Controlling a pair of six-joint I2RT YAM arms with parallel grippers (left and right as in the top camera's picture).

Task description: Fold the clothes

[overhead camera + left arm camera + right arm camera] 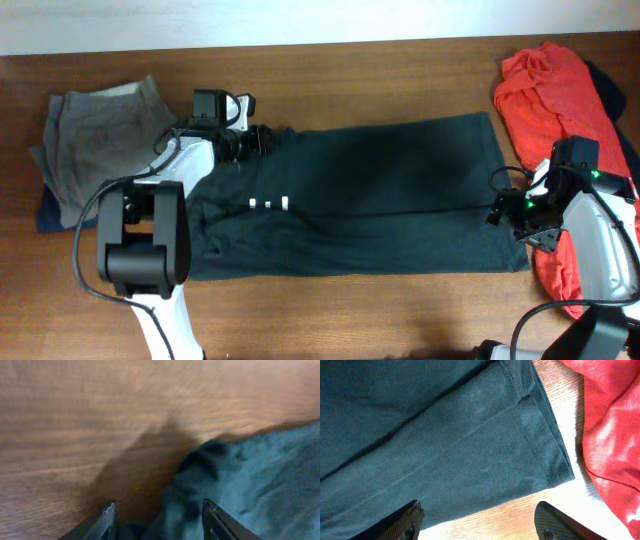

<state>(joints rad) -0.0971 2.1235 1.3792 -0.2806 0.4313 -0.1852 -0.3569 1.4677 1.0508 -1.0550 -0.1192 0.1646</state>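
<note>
Both legs of the trousers (380, 200) lie flat, hems just beside the red garment (545, 90); no fold made yet, I judge. My left gripper (159, 510) gapes empty at the far waistband, my right gripper (480, 515) wide above the hems.

Both arms have smooth white shells joined by chunky black housings; the left arm (150, 240) carries a thin black cable (85, 215) looping off its side, and the right arm (600, 230) shows small green lights (595, 176) near its wrist. The left end effector (157, 522) has dark fingers (102, 522) with pale, scuffed edges, while the right end effector (480, 522) has matte black, finely textured fingers.
</note>
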